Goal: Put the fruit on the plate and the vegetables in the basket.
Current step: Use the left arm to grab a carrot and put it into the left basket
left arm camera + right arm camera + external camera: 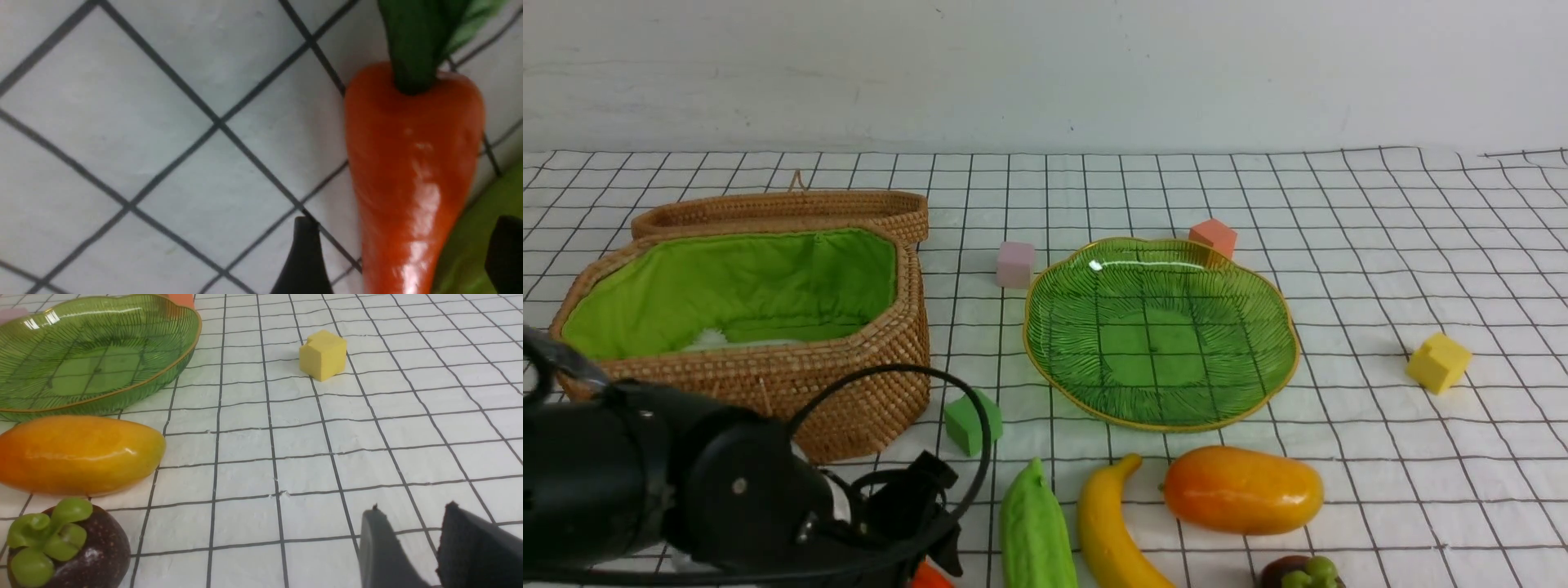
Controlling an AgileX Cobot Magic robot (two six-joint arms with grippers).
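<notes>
My left gripper point(404, 245) straddles the carrot point(412, 171), jaws wide, gripping nothing (right gripper point(412, 522) idle, slightly parted); next I clench and carry it to the basket point(768, 384).

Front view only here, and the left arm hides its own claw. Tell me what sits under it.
Observer: In the left wrist view, the carrot lies on the cloth between the open jaws of the left claw. Neither jaw touches it.
Operator: Report what lies next to it.
Observer: The gourd lies close along the carrot's pointed end, and one jaw shows in front of it.
Operator: Now give me the right claw; it is out of my picture.
Observer: In the right wrist view, the right claw is over bare cloth with nothing between its jaws.
</notes>
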